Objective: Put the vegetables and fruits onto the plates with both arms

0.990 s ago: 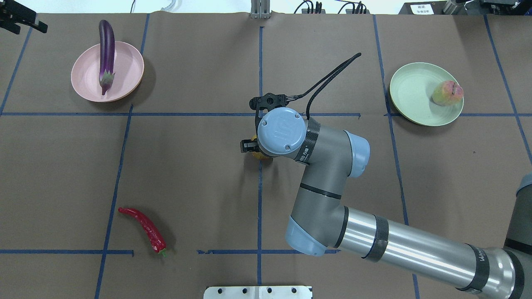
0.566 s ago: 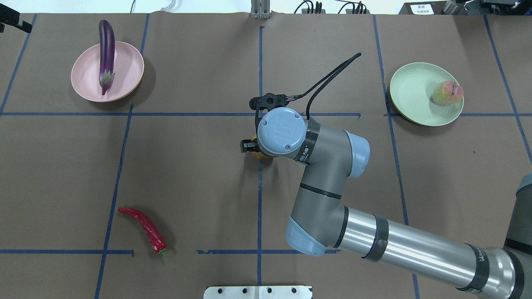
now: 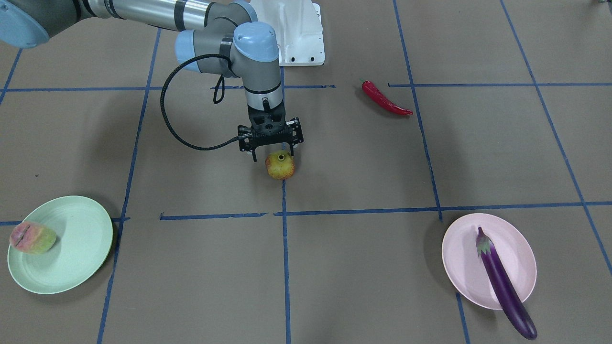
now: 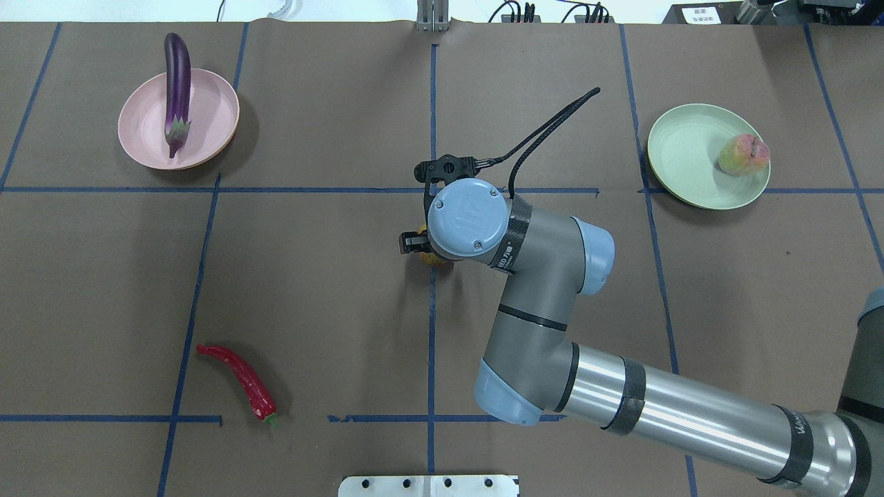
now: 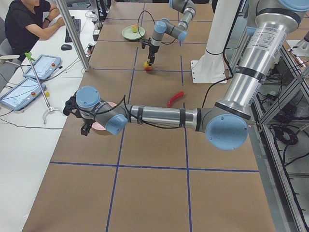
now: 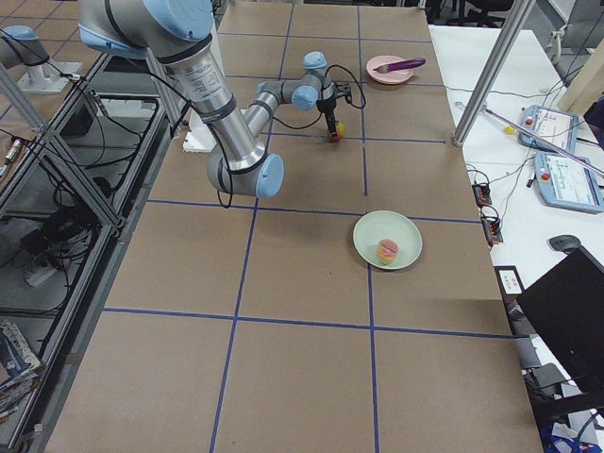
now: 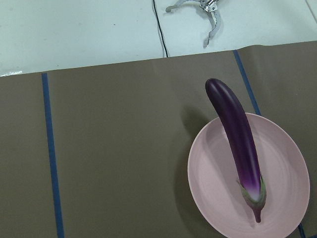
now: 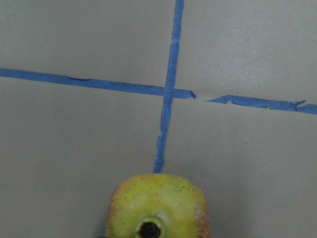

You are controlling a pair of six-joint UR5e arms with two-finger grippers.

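Note:
My right gripper [image 3: 271, 153] hangs open at the table's middle, its fingers low on either side of the yellow-red pomegranate [image 3: 280, 165], which stands on the paper. The right wrist view shows the pomegranate [image 8: 157, 208] close below. The purple eggplant [image 4: 177, 90] lies on the pink plate [image 4: 145, 131], its tip over the far rim. The peach [image 4: 742, 154] sits on the green plate [image 4: 684, 155]. The red chili [image 4: 242, 378] lies on the paper at the near left. My left gripper [image 5: 86, 129] hovers beside the pink plate; it is open.
Blue tape lines grid the brown paper. The white base block [image 4: 428, 485] sits at the near edge. A person and tablets [image 5: 41, 65] are at a side desk beyond the table's far edge, with a metal pole [image 5: 72, 29] there.
The left gripper has slid out of the overhead view at the top left corner. The right arm and the pomegranate have not moved.

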